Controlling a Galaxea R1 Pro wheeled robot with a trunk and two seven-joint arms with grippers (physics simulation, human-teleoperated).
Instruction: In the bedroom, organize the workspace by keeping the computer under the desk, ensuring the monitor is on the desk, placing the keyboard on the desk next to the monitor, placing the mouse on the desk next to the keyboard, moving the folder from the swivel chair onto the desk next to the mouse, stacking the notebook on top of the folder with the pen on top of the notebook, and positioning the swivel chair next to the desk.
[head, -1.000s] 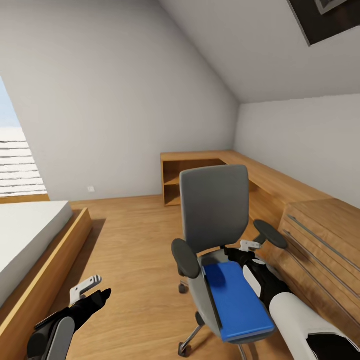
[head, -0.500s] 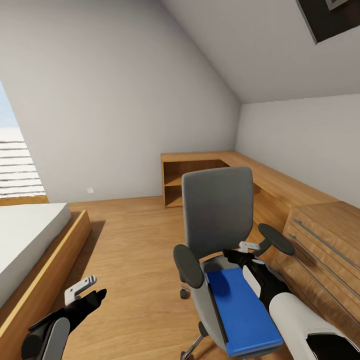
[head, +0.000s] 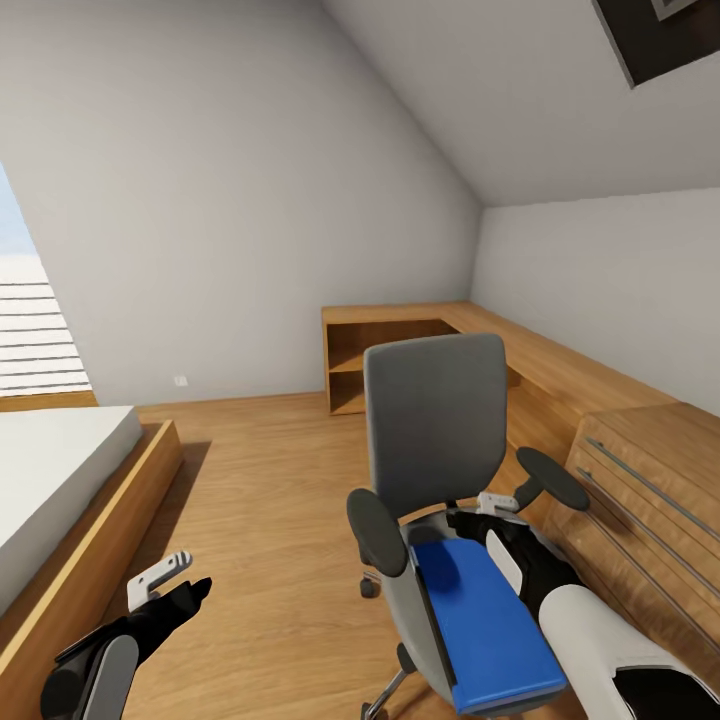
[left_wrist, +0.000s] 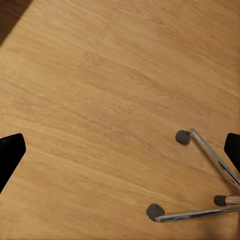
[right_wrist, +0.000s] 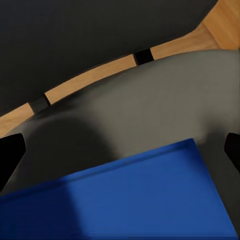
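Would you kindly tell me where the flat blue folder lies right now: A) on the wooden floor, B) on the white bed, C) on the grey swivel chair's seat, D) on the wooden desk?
C: the flat blue folder rests on the seat of the grey swivel chair, with the right pincer just above its far edge.

chrome chair legs (left_wrist: 210, 172) on wood floor (left_wrist: 90, 100)

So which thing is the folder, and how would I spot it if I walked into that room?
Find the long wooden desk along the right wall, then the grey swivel chair in front of it. The folder lies flat on the chair's seat, below the right pincer. It is the one bright blue thing, a thin rectangle among grey and wood.
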